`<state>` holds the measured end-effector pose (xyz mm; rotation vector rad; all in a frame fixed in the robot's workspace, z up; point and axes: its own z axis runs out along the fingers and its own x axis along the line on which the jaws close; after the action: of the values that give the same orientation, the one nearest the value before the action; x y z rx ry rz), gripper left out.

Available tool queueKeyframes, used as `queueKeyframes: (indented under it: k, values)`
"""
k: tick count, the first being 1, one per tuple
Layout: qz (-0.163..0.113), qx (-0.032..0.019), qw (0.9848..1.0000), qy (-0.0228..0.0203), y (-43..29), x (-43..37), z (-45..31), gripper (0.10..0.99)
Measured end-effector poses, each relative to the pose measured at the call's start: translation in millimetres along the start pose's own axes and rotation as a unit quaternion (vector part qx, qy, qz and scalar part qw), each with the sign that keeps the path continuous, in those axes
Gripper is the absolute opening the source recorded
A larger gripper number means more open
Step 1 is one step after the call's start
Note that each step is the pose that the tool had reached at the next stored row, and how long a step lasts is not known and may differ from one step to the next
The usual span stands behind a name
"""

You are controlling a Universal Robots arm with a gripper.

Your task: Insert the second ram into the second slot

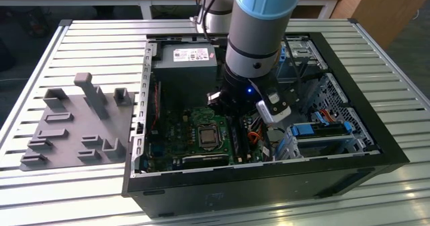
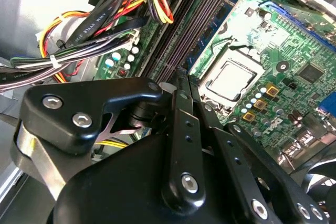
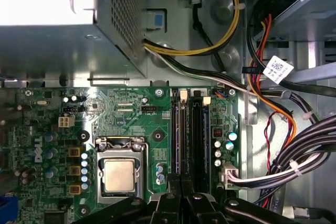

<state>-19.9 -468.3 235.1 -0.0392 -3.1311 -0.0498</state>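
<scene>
The claw (image 3: 182, 199) hangs low inside the open black tower case (image 1: 269, 185). It is right over the long dark memory slots (image 3: 198, 140), which run beside the bare, silvery square processor (image 3: 119, 176) on the green motherboard (image 3: 131, 114). It stands nearly shut, and grips nothing. A thin bluish edge (image 3: 177, 140) lines the slot directly beneath it. That may be the second ram standing edge-on, but I can't be sure, nor whether it is seated. I'd judge the job at the pressing-in stage, unfinished.

Round about are a perforated steel power supply (image 3: 105, 24) and tie-wrapped cables (image 3: 299, 156). On the exterior view's left, a grey moulded holder tray (image 1: 74, 130) sits on the ribbed aluminium table (image 1: 87, 40).
</scene>
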Motion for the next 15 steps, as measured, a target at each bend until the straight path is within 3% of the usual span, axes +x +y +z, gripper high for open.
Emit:
queueKeyframes:
  k: [15]
  values:
    - [-0.002, -0.0001, 1.0000, 0.0000, 0.0, -5.3, 4.4, 0.122]
